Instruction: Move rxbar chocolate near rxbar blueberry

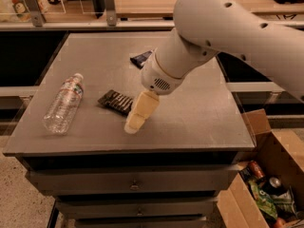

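Observation:
The rxbar chocolate, a dark striped wrapper, lies flat on the grey table left of centre. The rxbar blueberry, a small navy wrapper, lies farther back and is partly hidden behind my arm. My gripper hangs low over the table just right of the chocolate bar's near end, close beside it. It holds nothing that I can see.
A clear plastic water bottle lies on its side at the table's left. An open cardboard box with cans and packets stands on the floor at the right. Drawers sit under the table top.

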Robot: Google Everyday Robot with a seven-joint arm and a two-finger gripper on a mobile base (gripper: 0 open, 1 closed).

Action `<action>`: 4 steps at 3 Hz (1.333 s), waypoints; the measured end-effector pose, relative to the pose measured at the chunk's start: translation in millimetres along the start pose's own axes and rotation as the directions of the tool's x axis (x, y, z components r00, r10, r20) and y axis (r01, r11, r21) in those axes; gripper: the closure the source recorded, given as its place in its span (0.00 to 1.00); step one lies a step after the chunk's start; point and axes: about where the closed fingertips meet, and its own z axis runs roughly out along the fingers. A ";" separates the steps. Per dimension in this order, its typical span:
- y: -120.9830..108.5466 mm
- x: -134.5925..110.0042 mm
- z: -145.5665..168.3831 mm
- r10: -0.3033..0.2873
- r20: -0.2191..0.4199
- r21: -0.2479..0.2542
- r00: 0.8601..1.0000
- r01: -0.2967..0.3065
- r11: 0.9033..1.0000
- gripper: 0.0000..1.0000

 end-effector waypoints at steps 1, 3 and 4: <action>-6.5 -9.6 22.0 0.024 0.021 -0.008 0.999 -0.024 1.000 0.00; -11.4 -9.8 54.2 0.067 0.039 -0.026 0.997 -0.066 0.998 0.00; -11.4 -10.1 62.7 0.078 0.040 -0.031 0.996 -0.076 0.997 0.17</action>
